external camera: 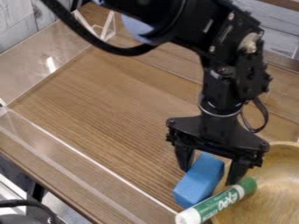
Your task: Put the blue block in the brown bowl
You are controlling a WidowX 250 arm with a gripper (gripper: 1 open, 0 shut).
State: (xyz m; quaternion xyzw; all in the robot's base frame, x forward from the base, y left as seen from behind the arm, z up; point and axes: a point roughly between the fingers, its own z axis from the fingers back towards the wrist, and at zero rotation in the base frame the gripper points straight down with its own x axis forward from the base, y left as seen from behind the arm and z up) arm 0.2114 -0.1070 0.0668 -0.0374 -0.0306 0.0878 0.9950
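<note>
Showing end effector (212, 164) spread above blue block (198, 182), probably for release or new grip | needing still to enter brown bowl (277, 164), from outside its 9 o'clock | minding marker (218, 202) at block's 5 o'clock, perhaps obstructing

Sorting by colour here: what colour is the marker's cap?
Green, seen in the camera view.

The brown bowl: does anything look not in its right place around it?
Yes. The white marker with green cap lies slanting over the near-left rim of the brown bowl, neither fully inside nor outside. The blue block sits outside, beside the bowl, below the gripper.
</note>
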